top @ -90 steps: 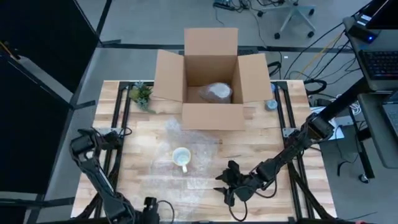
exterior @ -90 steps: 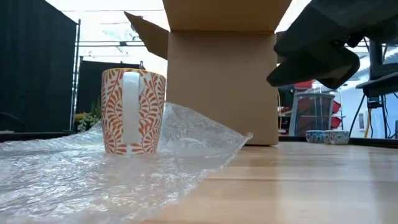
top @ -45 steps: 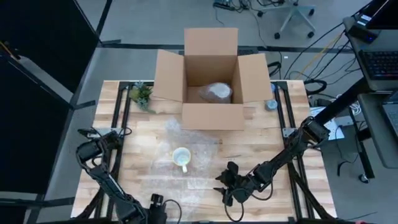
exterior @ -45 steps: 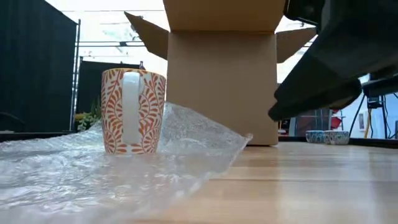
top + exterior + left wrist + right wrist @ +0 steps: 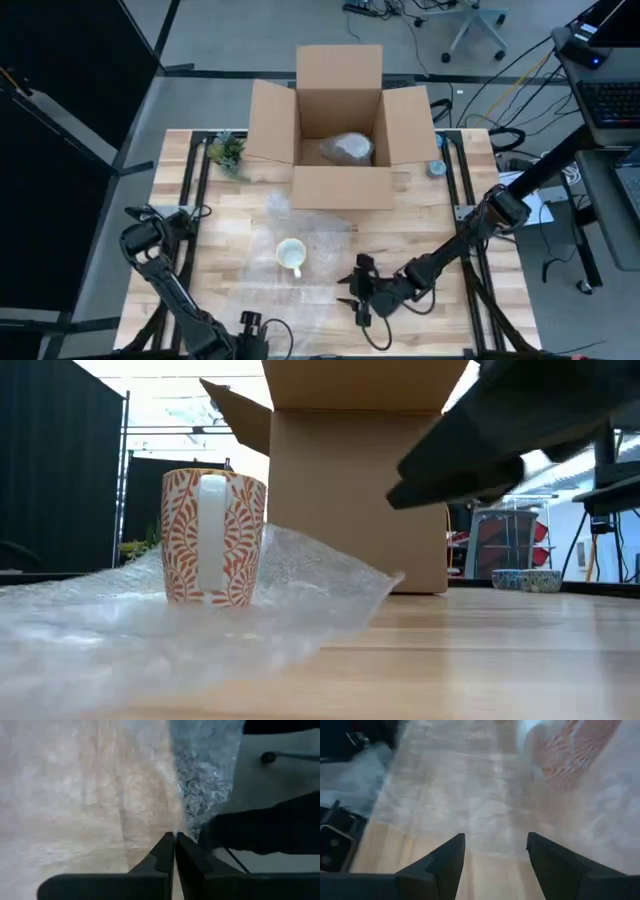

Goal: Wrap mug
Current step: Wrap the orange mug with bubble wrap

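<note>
An orange-and-white leaf-patterned mug (image 5: 291, 255) (image 5: 213, 538) stands upright on a clear bubble wrap sheet (image 5: 315, 232) (image 5: 320, 588) spread over the middle of the table, its handle toward the near edge. My right gripper (image 5: 352, 289) (image 5: 495, 845) hovers open just right of the mug, over the wrap's right part, with nothing between its fingers. My left gripper (image 5: 262, 326) (image 5: 174, 838) is shut at the table's near edge, at the wrap's near border. My left gripper has its fingertips closed at the near edge of the bubble wrap (image 5: 176, 827), coming from the table's left side. The shut fingers hide the contact itself, so one layer or several cannot be told. The sheet beyond the fingers lies slack on the table.
An open cardboard box (image 5: 340, 185) stands at the far middle with a wrapped bundle (image 5: 347, 148) inside. A small plant (image 5: 228, 152) lies at the far left and a small bowl (image 5: 436, 168) at the far right. Bare wood lies right of the wrap.
My right gripper has moved toward the table's left and far side, closer to the mug, and risen a little. The near part of the bubble wrap has shifted and ruffled, while the mug and the wrap's far right corner have stayed where they were.
</note>
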Motion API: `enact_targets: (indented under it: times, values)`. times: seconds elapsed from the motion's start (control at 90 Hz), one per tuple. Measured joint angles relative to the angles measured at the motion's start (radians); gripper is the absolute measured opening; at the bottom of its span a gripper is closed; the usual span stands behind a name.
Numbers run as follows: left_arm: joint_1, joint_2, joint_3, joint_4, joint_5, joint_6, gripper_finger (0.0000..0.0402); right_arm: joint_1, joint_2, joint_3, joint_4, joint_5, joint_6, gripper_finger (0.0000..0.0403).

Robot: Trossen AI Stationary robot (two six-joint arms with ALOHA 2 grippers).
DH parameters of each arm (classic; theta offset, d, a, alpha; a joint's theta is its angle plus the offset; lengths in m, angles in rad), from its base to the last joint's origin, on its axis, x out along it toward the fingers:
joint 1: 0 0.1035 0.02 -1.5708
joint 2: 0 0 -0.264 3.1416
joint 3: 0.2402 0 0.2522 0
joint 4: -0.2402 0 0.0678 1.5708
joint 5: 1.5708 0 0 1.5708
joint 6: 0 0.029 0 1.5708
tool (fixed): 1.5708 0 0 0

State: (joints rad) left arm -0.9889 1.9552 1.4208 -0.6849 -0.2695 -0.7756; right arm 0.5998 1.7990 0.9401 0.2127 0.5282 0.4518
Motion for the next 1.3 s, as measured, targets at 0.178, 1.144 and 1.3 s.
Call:
enact_targets:
  times: [0.178, 1.144, 1.3]
  values:
    - [0.029, -0.04, 0.107, -0.236, -0.131, 0.074, 0.0, -0.047, -0.039, 0.0, -0.001, 0.001, -0.113, 0.0201]
    - [0.525, -0.159, 0.11, -0.451, -0.472, 0.549, 0.0, -0.149, -0.272, 0.05, -0.216, 0.077, -0.414, 0.0201]
    - [0.587, -0.159, 0.081, -0.446, -0.471, 0.549, 0.0, -0.141, -0.337, 0.05, -0.224, 0.069, -0.413, 0.0201]
